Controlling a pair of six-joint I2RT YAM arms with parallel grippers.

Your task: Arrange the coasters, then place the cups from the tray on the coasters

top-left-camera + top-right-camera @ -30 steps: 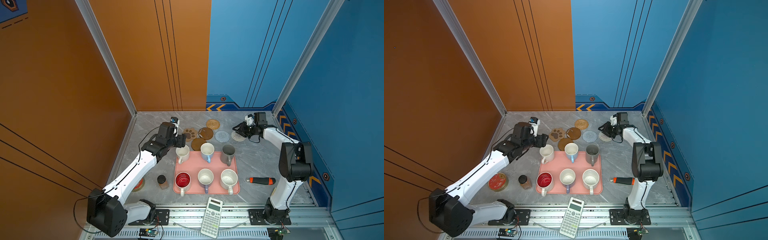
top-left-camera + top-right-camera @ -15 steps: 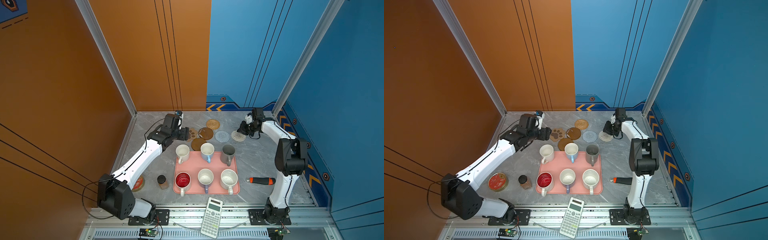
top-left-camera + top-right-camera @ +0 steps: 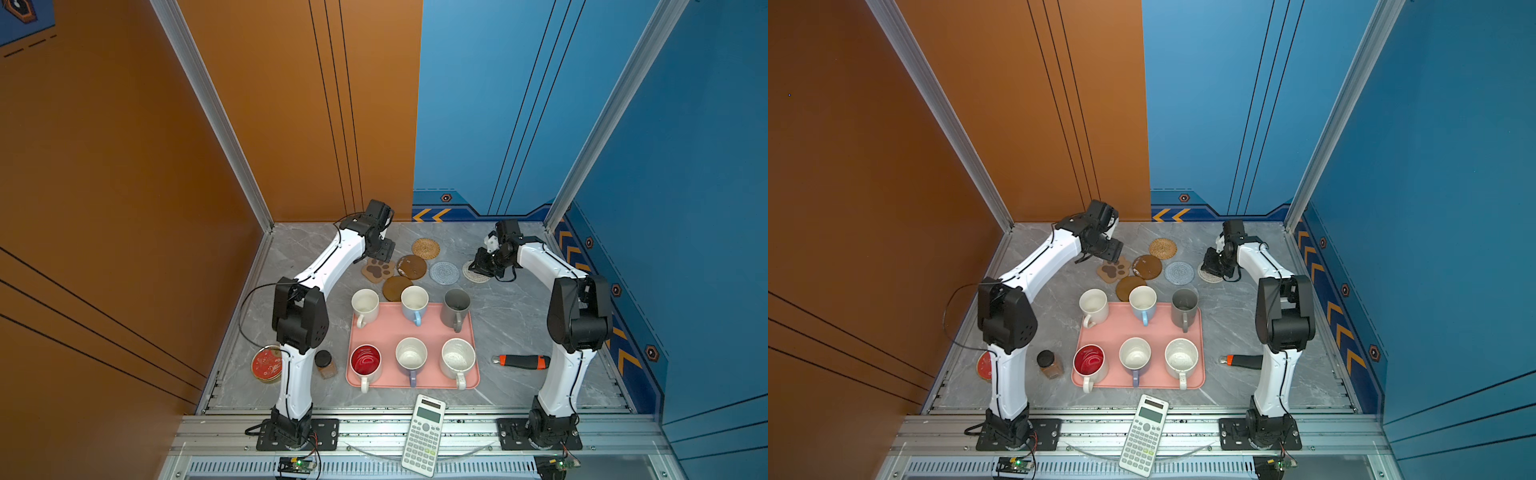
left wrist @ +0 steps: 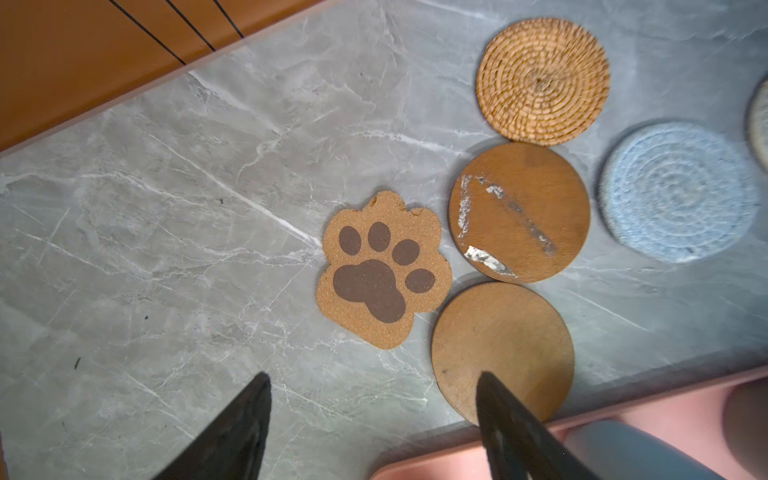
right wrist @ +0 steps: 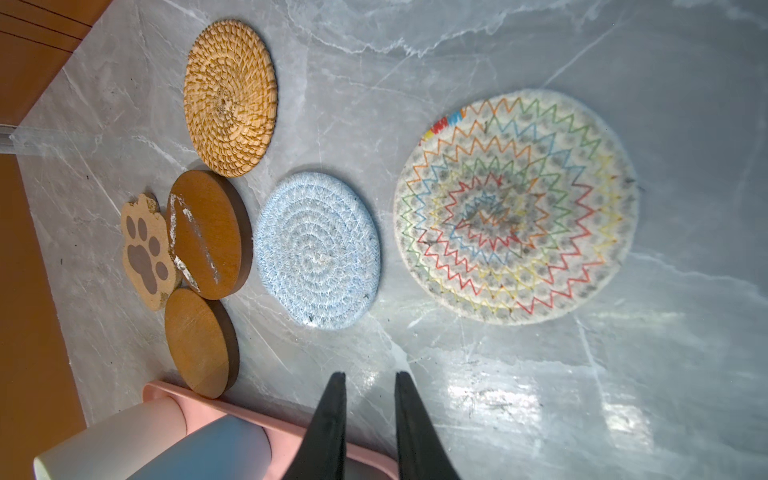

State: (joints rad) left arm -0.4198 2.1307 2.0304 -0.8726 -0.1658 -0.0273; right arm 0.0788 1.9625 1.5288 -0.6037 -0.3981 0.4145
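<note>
Six coasters lie behind the pink tray (image 3: 390, 328): paw-shaped (image 3: 377, 270), two brown discs (image 3: 412, 267) (image 3: 397, 287), rattan (image 3: 426, 248), grey-blue (image 3: 444, 272) and whitish woven (image 3: 473, 275). On the tray stand six cups: white (image 3: 365, 302), light blue (image 3: 414, 300), grey (image 3: 456, 303), red-inside (image 3: 365, 360), lavender (image 3: 411, 354), speckled (image 3: 458, 356). My left gripper (image 4: 374, 375) hovers open and empty just behind the paw coaster (image 4: 384, 270). My right gripper (image 5: 370, 374) hangs over the whitish coaster (image 5: 515, 208), its fingers a narrow gap apart and holding nothing.
A red tin (image 3: 267, 363) and a small brown jar (image 3: 324, 362) stand left of the tray. An orange-handled tool (image 3: 521, 361) lies to its right. A calculator (image 3: 424, 434) rests on the front rail. Walls close in behind and beside the coasters.
My left gripper has swung from beside the white cup back towards the paw coaster. The right gripper has stayed by the whitish coaster.
</note>
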